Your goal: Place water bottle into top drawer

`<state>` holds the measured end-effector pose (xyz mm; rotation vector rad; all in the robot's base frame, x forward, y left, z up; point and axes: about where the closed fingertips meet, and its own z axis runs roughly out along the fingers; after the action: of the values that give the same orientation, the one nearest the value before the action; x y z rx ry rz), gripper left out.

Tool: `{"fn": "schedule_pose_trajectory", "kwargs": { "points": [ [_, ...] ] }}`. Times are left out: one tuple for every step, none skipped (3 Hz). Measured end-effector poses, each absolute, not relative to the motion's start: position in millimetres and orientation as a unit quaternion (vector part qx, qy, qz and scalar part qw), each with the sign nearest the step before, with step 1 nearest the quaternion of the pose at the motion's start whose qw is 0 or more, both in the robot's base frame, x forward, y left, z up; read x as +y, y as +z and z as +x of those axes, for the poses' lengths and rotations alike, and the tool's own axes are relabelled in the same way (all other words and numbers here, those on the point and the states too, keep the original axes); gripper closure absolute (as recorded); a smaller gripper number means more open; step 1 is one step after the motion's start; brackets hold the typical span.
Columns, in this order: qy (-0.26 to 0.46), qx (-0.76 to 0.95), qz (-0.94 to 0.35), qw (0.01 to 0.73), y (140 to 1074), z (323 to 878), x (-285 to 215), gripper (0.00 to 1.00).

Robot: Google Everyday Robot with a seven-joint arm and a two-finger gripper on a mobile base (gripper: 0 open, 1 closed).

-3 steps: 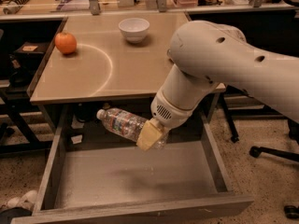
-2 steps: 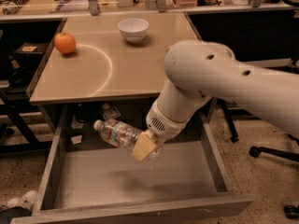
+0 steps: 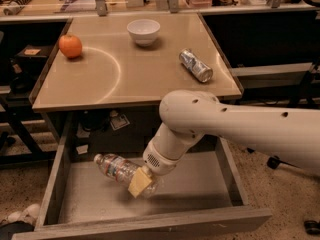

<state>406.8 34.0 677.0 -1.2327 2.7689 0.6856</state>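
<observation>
Clear plastic glinted inside the open top drawer (image 3: 200, 184), where the water bottle (image 3: 116, 167) hung tilted, cap toward ten o'clock, seemingly just clear of the grey bottom. The gripper (image 3: 141, 182) held its jaws clamped across the bottle's base end, I judged so that it could be set down flat. Up on the table (image 3: 125, 84), the can (image 3: 196, 65) lay at three o'clock.

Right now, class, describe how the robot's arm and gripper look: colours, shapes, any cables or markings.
The arm is a thick, cream-white tube with rounded joints and small dark holes; the wrist has a patch of tiny vent holes. No cables or lettering show. The gripper, down at the bottle over the open drawer, has a pale yellow, blocky tip.
</observation>
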Motion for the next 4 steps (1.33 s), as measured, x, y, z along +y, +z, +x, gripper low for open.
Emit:
{"fn": "schedule_pose_trajectory", "kwargs": {
  "points": [
    [0.229,0.889,-0.397,0.007,650.1,407.0,46.9,1.00],
    [0.239,0.888,-0.392,-0.008,623.3,402.3,55.0,1.00],
    [0.248,0.888,-0.386,-0.021,602.2,395.6,58.9,1.00],
    [0.249,0.888,-0.386,-0.021,601.6,395.5,59.0,0.81]
  ]
}}
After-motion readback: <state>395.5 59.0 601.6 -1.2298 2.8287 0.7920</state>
